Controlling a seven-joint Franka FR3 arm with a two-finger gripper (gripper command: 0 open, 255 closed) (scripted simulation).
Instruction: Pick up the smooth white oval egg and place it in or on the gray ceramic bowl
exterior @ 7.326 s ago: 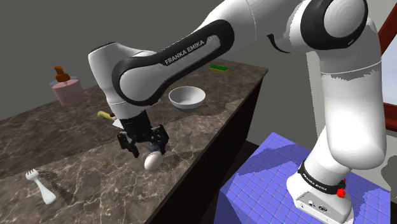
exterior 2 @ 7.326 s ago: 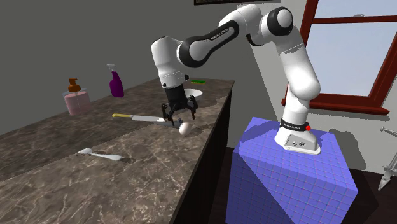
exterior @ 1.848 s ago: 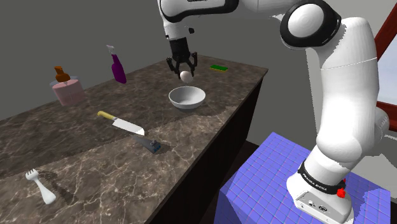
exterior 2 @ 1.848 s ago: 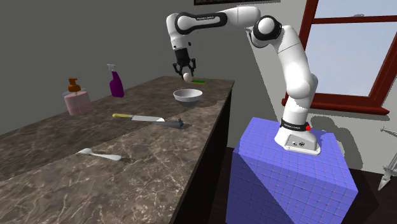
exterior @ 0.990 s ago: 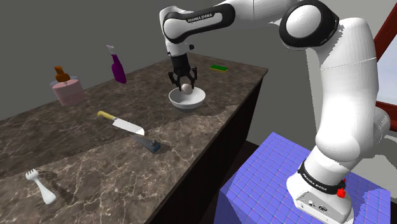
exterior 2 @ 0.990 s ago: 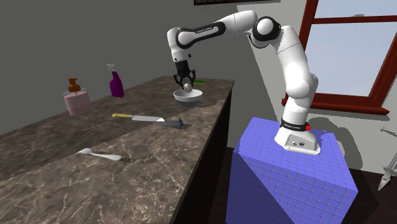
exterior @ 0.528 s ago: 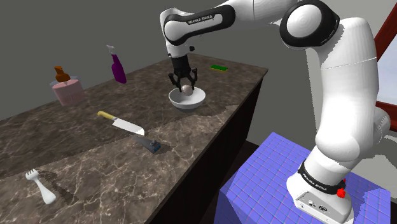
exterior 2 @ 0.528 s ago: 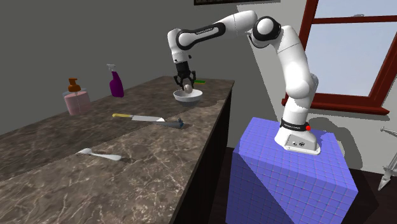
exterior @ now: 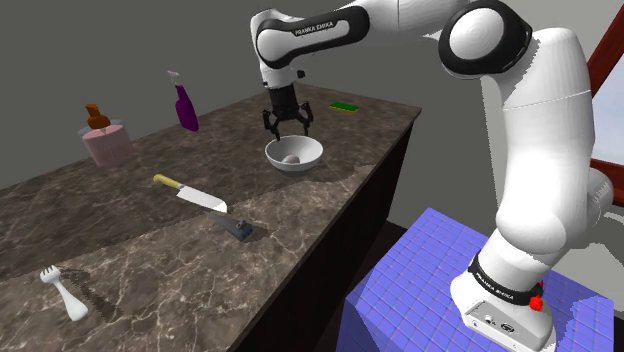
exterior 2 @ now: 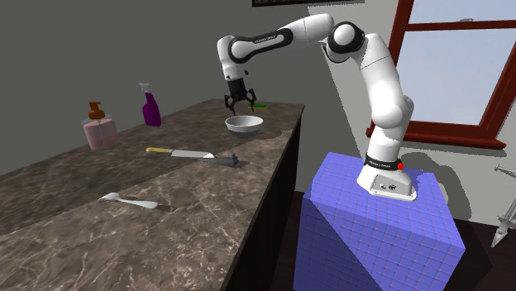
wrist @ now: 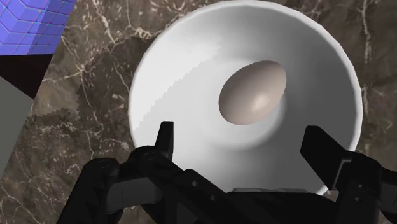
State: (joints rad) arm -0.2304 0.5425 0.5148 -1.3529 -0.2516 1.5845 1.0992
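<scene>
Egg (wrist: 252,93) sits in bowl (wrist: 159,70), on the bottom, nothing touching it. Gripper (wrist: 240,132) hangs just above, fingers (wrist: 165,137) wide apart, holding nothing. Placement looks done; only backing off seems left, if anything.

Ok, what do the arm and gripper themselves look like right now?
A glossy white arm of rounded segments with dark bands at the joints; one dark band carries white FRANKA EMIKA lettering. A small red spot sits near its base. The two-finger gripper is all black and angular.
</scene>
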